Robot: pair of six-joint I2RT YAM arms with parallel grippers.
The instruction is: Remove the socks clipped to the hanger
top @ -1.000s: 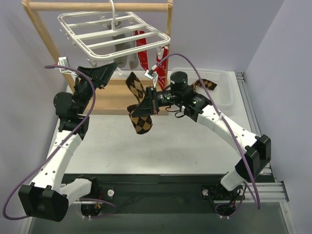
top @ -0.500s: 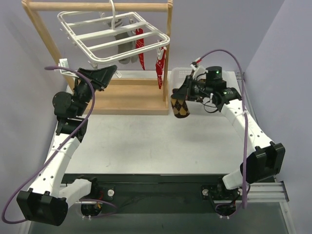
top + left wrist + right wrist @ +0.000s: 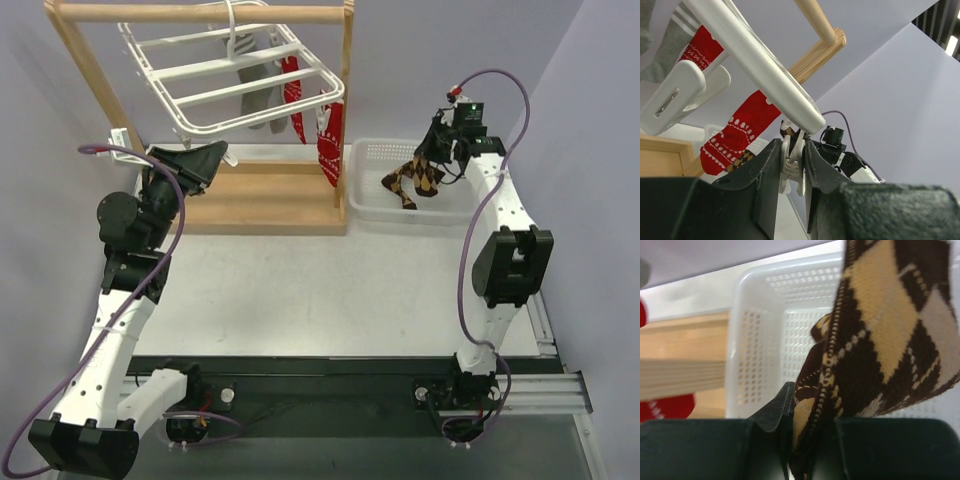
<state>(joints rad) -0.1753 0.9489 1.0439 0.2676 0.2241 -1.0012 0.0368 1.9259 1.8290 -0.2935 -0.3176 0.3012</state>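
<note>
Right gripper (image 3: 437,150) clamped narrow on an argyle sock (image 3: 415,182); in the wrist view the fabric is pinched between both fingers (image 3: 770,420) and fans up and right of the tips. Sock hangs down from the gripper into the white basket (image 3: 365,205), lower end touching the floor or just above it, can't tell which. Brown patterned bit just beyond the held sock, second sock or a fold of the same one, can't tell. Basket wall straight ahead of the right fingers

Left gripper (image 3: 792,146) part closed around a small clip (image 3: 792,170) dangling from the hanger (image 3: 755,65) corner. The clip sits between the two fingers and both sides look in contact, so it's gripped. Hanger rim runs up and left just above the tips. Red sock (image 3: 735,135) with white pattern hangs left of the left gripper and beyond it, large clip (image 3: 682,95) further up left. From the top camera the hanger is tilted, near corner down toward the left gripper, hook over the wooden rack (image 3: 200,13) top bar. Grey socks (image 3: 255,100) and red ones are clipped under the hanger, above and right of the left gripper, well apart from the right gripper
</note>
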